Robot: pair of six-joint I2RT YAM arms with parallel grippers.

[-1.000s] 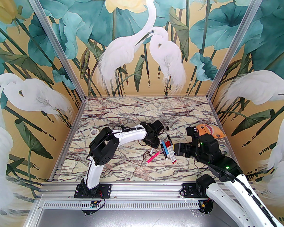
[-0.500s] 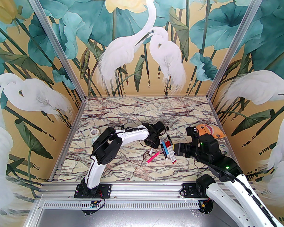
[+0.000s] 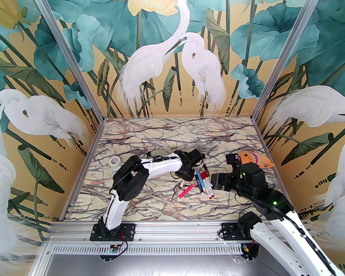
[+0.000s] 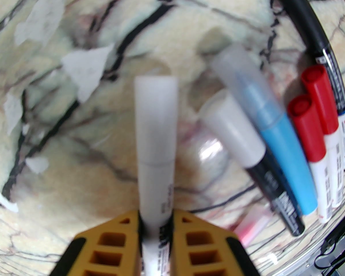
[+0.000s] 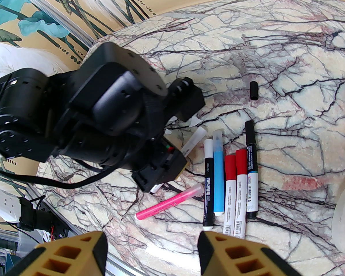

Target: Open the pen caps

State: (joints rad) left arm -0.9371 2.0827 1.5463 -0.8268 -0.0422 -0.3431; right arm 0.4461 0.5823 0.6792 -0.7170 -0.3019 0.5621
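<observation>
Left wrist view: a white-barrelled pen (image 4: 155, 182) is gripped tightly between the yellow fingers of the left gripper (image 4: 156, 220). Its frosted cap (image 4: 155, 116) is seated on the barrel and points away over the marble table (image 4: 60, 159). The right gripper (image 5: 152, 249) is held above the near side of the pens, its jaws spread with nothing between them.

A loose black cap (image 5: 254, 90) lies alone, well apart from the rest — so one pen is judged already opened, though which one cannot be told. Beside the left gripper a row is laid out: a white-capped black pen (image 5: 208, 182), a blue pen (image 5: 218, 174), two red-capped pens (image 5: 231, 188) and a black pen (image 5: 251, 165). A pink pen (image 5: 169, 204) lies just in front. Their caps appear to be on.

The task is judged barely begun — the clamped pen's cap has yet to be pulled, and most of the others are left to do.
</observation>
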